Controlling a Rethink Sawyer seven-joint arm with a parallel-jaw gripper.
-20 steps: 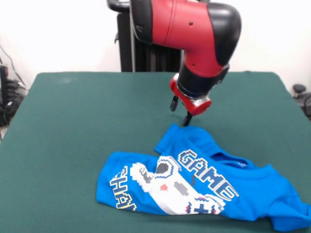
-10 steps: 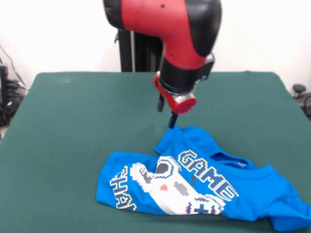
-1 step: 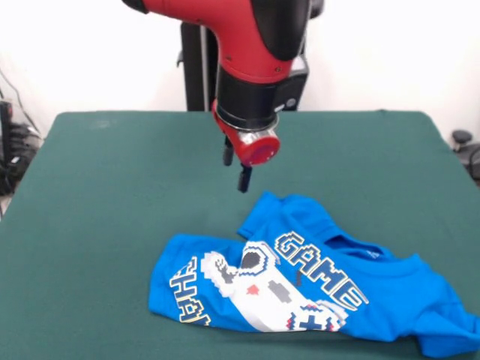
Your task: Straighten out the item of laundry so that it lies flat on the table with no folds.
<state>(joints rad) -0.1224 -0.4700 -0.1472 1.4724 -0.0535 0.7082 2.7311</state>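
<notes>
The item of laundry (image 3: 315, 281), a bright blue T-shirt with a white game controller print and "GAME" lettering, lies crumpled at the near right of the table (image 3: 112, 195). Its upper part is folded over and a sleeve sticks up towards the arm. My gripper (image 3: 235, 169) hangs above the green cloth, just beyond and left of the shirt's upper edge. It does not touch the shirt. Its two dark fingers (image 3: 244, 180) stand apart, open, with nothing between them.
The red and black arm (image 3: 251, 67) fills the top middle of the front view. Cables and dark gear (image 3: 11, 150) sit off the table's left edge, and a dark object (image 3: 465, 146) sits off its right edge. The shirt's right end reaches the near right corner.
The arm has swung left and slightly up, carrying the gripper away from the shirt's upper edge. The shirt has not moved.
</notes>
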